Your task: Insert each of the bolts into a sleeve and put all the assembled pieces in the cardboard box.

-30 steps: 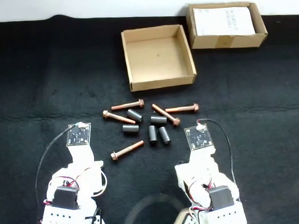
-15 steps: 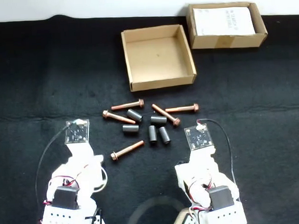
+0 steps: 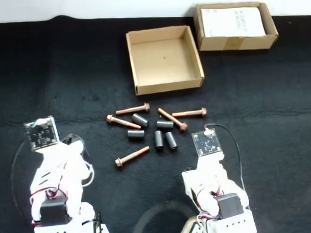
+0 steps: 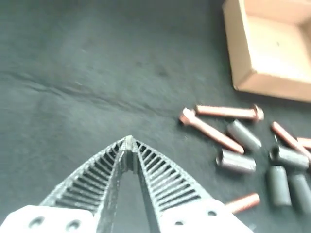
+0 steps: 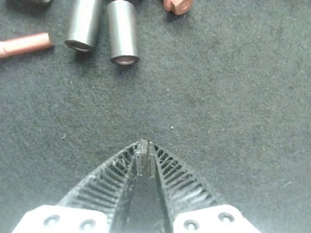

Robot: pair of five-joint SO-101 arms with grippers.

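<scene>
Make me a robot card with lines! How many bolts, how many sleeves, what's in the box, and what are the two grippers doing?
bolts: five, loose on the table
sleeves: five, lying among the bolts, none with a bolt in it
cardboard box: open, nothing inside
left gripper: shut, holding nothing
right gripper: shut, holding nothing, close to two sleeves
second box: has paper in it

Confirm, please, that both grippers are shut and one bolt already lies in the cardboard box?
No: the high view shows no bolt in the cardboard box; all bolts lie on the cloth. The left gripper and right gripper are shut.
</scene>
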